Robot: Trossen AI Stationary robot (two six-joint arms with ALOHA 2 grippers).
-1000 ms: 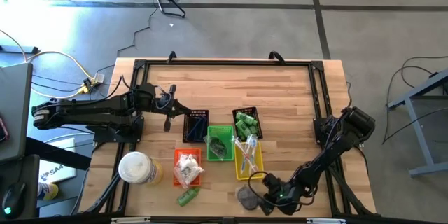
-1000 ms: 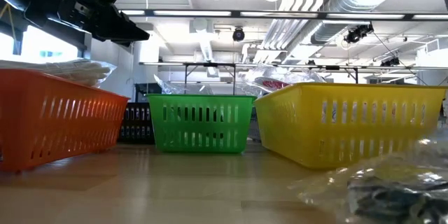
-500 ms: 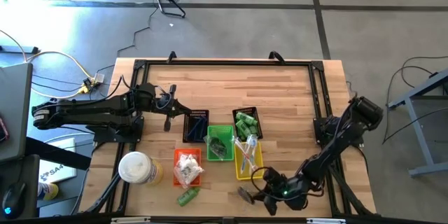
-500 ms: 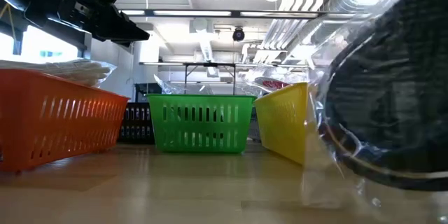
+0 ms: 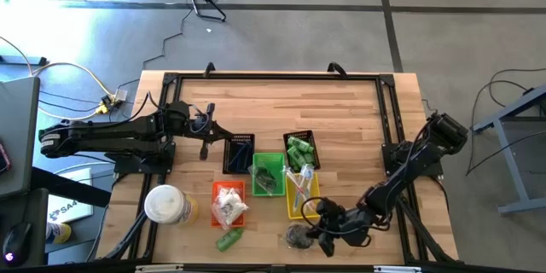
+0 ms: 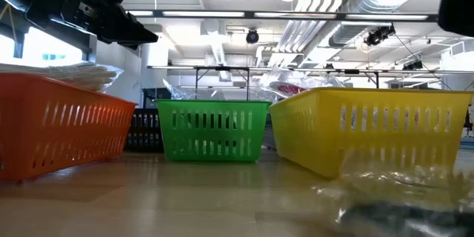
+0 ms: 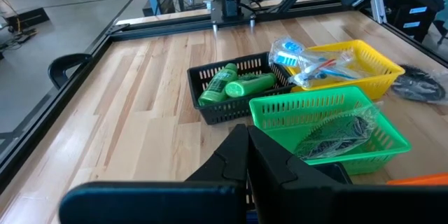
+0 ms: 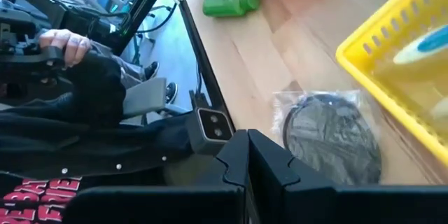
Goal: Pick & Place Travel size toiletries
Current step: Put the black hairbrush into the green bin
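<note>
Dark wrapped disc [image 5: 299, 236] dropped flat; no legible labels.

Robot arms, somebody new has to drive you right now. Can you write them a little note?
Left gripper shut, empty, waiting beside the black baskets. Right gripper shut, empty, over the wrapped dark round piece on the table's front edge.
Done: green bottles in black basket, wrapped sticks in yellow basket, white pieces in orange basket.
Left: the dark piece and a green bottle on the table.
</note>
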